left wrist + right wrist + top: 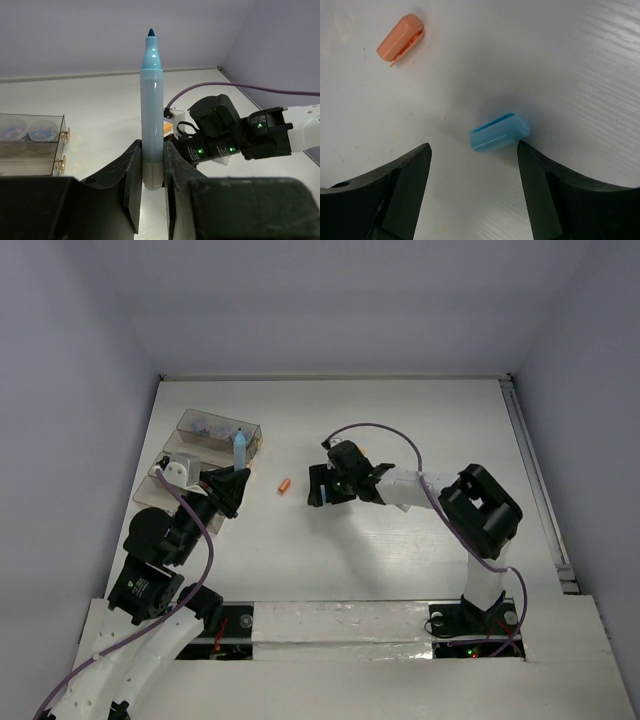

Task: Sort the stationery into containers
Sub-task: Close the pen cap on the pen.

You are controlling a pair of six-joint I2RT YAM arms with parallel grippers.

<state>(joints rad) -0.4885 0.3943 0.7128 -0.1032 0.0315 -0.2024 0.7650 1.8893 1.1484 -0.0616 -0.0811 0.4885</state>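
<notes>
My left gripper (152,170) is shut on an uncapped blue marker (151,110) and holds it upright, tip up; in the top view the marker (239,448) stands by the clear bins (205,445) at the left. My right gripper (474,160) is open, low over the table, with a blue marker cap (498,132) lying just beyond its fingertips, nearer the right finger. An orange cap (401,38) lies further off to the left; in the top view it (284,486) lies between the two grippers. The right gripper (322,486) sits mid-table.
The clear bins hold round blue-topped and lilac tubs (30,130) in the far compartment. A white block (181,469) sits by the right arm. The right arm (250,135) shows across the left wrist view.
</notes>
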